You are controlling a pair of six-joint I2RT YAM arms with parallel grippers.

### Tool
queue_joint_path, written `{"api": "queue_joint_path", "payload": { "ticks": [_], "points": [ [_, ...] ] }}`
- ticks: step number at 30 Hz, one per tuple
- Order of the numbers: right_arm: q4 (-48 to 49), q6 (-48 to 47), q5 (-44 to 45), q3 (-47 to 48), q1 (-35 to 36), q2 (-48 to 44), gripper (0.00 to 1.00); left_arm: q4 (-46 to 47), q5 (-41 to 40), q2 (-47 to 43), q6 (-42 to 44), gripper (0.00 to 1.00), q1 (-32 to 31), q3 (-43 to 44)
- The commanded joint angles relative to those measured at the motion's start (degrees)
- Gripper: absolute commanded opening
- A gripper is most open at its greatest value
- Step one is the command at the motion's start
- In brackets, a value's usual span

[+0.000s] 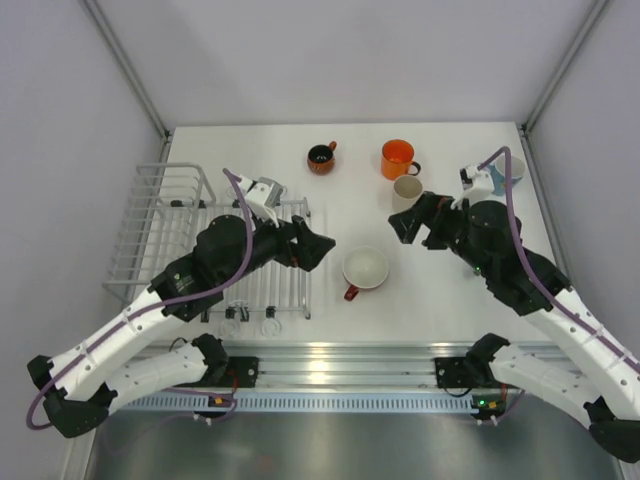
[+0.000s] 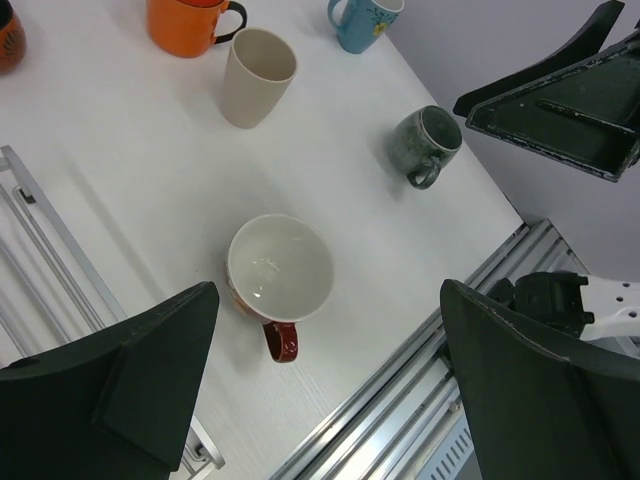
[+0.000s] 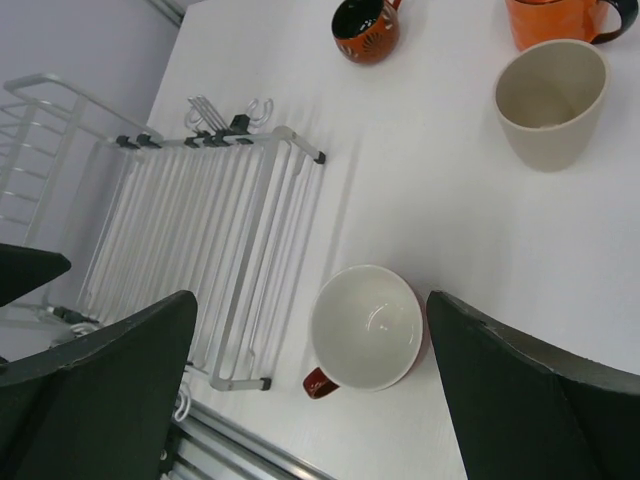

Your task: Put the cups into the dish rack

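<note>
The wide red mug with a white inside point(image 1: 365, 268) stands upright on the table between my two grippers, its handle toward the near edge. It also shows in the left wrist view point(image 2: 280, 270) and the right wrist view point(image 3: 365, 328). My left gripper point(image 1: 318, 248) point(image 2: 330, 300) is open and empty, just left of it over the rack's right edge. My right gripper point(image 1: 410, 225) point(image 3: 310, 305) is open and empty, up and to the right of it. The white wire dish rack point(image 1: 170, 230) point(image 3: 200, 220) holds no cups. The cream mug point(image 1: 406, 190), orange mug point(image 1: 398, 158) and small dark red mug point(image 1: 321, 158) stand at the back.
A light blue mug point(image 2: 362, 20) stands at the far right, partly behind my right arm in the top view point(image 1: 510, 170). A dark grey-green mug point(image 2: 428, 143) stands near the right edge, hidden under the right arm from above. A metal rail point(image 1: 330, 362) runs along the near edge.
</note>
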Motion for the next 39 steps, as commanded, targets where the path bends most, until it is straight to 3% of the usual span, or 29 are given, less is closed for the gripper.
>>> {"api": "queue_joint_path", "payload": {
  "ticks": [1,8,15,17,21,24,28,30,34,39],
  "points": [
    [-1.1,1.5,3.2,3.0,0.4,0.2,0.99,2.0,0.5,-1.8,-0.4,0.98,0.0,-1.0],
    [-3.1,0.5,11.5,7.1,0.3,3.5,0.99,1.5,1.8,-2.4,0.2,0.98,0.0,-1.8],
    [-6.2,-2.8,34.4,14.6,-0.5,9.5,0.99,-0.1,0.5,-4.6,0.8,0.98,0.0,-2.2],
    [-5.7,-4.7,35.8,16.2,-3.5,11.8,0.99,-0.9,0.2,-5.2,1.0,0.98,0.0,-2.1],
    [-4.7,-2.5,30.7,19.6,-14.4,17.7,0.99,-1.6,-0.4,-6.7,0.8,0.98,0.0,-2.7],
    [-6.0,4.6,26.1,21.2,-23.2,21.2,0.97,-1.9,-0.4,-7.0,0.3,0.98,0.0,-2.9],
    [-5.5,9.8,22.1,21.2,-33.6,24.9,0.81,-3.2,0.0,-7.4,-0.3,0.98,0.0,-2.2],
    [-5.0,11.6,19.4,21.0,-36.4,27.2,0.77,-4.1,-0.2,-7.8,-0.5,0.98,0.0,-2.1],
    [-5.0,15.7,14.4,22.4,-45.4,32.8,0.59,-5.0,-1.3,-9.2,-0.7,0.98,0.0,-2.6],
    [-3.8,20.2,5.6,25.2,-50.7,39.9,0.50,-5.4,-1.5,-8.6,-0.9,0.98,0.0,-2.6]
  ]
}}
